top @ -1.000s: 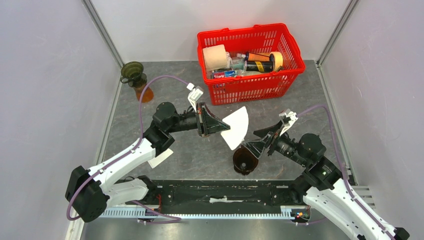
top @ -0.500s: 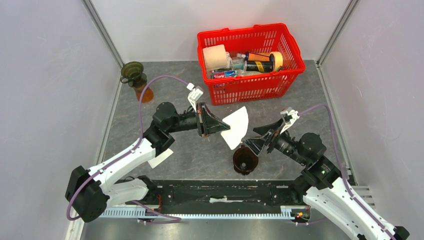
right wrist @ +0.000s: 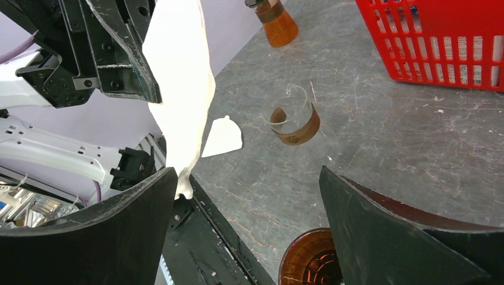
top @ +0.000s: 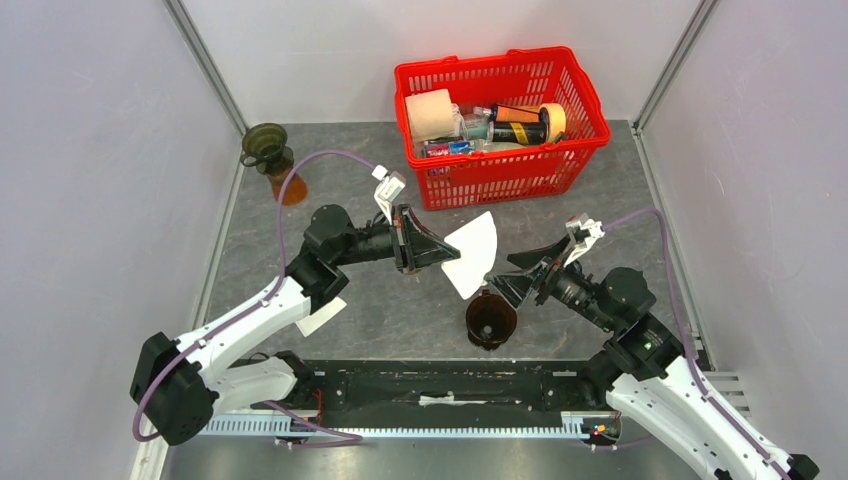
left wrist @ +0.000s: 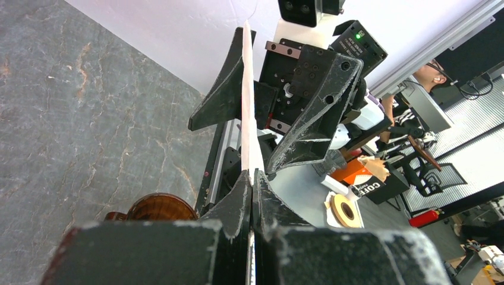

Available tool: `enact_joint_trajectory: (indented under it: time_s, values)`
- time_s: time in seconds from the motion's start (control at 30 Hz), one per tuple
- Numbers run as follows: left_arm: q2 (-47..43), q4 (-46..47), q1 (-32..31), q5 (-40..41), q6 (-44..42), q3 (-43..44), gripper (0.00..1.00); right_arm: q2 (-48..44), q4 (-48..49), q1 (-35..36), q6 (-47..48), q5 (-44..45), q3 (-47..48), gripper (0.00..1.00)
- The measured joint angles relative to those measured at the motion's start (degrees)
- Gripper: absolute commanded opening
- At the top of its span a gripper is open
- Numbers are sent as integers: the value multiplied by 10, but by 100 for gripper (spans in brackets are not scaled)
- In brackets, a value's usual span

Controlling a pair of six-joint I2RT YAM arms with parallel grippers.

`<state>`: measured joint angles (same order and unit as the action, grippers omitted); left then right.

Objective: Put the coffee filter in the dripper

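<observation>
A white paper coffee filter (top: 474, 254) hangs above the table, and my left gripper (top: 447, 250) is shut on its edge. The left wrist view shows the filter (left wrist: 245, 113) edge-on, rising from the pinched fingertips (left wrist: 251, 178). The brown glass dripper (top: 490, 320) stands on the table just below and to the right of the filter, also in the wrist views (left wrist: 157, 209) (right wrist: 312, 259). My right gripper (top: 514, 276) is open, right of the filter and above the dripper. The filter's lower tip (right wrist: 178, 95) hangs by the inside of its left finger (right wrist: 142, 208), with nothing between the jaws (right wrist: 248, 173).
A red basket (top: 502, 175) of bottles and a paper roll stands at the back. An amber flask (top: 290, 187) and a green dripper (top: 264, 142) sit at the back left. A second filter (top: 321, 316) lies flat near the left arm. A clear glass ring with a brown band (right wrist: 292, 122) rests mid-table.
My right gripper has crept a little up and away from the filter, still open. The left gripper and the filter have stayed where they were.
</observation>
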<state>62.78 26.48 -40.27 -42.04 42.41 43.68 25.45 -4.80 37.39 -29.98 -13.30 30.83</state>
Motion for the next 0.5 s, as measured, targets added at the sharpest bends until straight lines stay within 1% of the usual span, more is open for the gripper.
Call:
enact_joint_trajectory:
  time_s: [0.3,0.5]
  values:
    - [-6,2,0,1,0,0,2,-28,-15,0,-2,3,-2,97]
    - [-6,2,0,1,0,0,2,-17,-18,0,-2,3,-5,97]
